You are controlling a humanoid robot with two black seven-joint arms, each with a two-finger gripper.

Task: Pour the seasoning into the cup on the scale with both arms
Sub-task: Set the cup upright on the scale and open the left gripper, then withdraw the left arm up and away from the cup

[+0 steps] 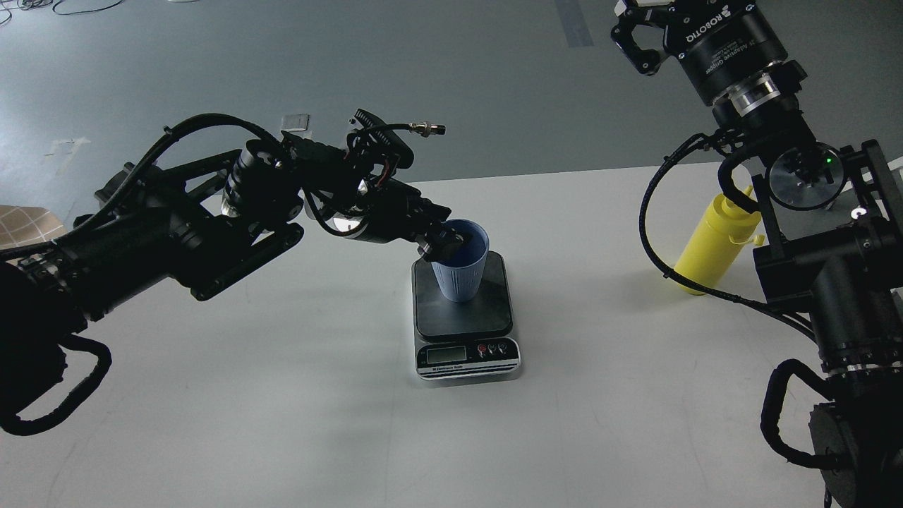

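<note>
Two arms frame the white tabletop [282,395]. My left gripper [443,238] pinches the near rim of the light-blue cup [460,262], which stands on the scale [465,317] at centre. My right gripper [638,35] hangs spread wide, high above the yellow seasoning bottle [712,243] standing well right.

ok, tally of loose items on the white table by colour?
Yellow: 1, the tall yellow plastic squeeze bottle, standing at the right.
Light blue: 1, the small ribbed light-blue plastic cup, on the scale, left claw at its rim.
Black and silver: 1, the small digital kitchen scale.
Total: 3
</note>
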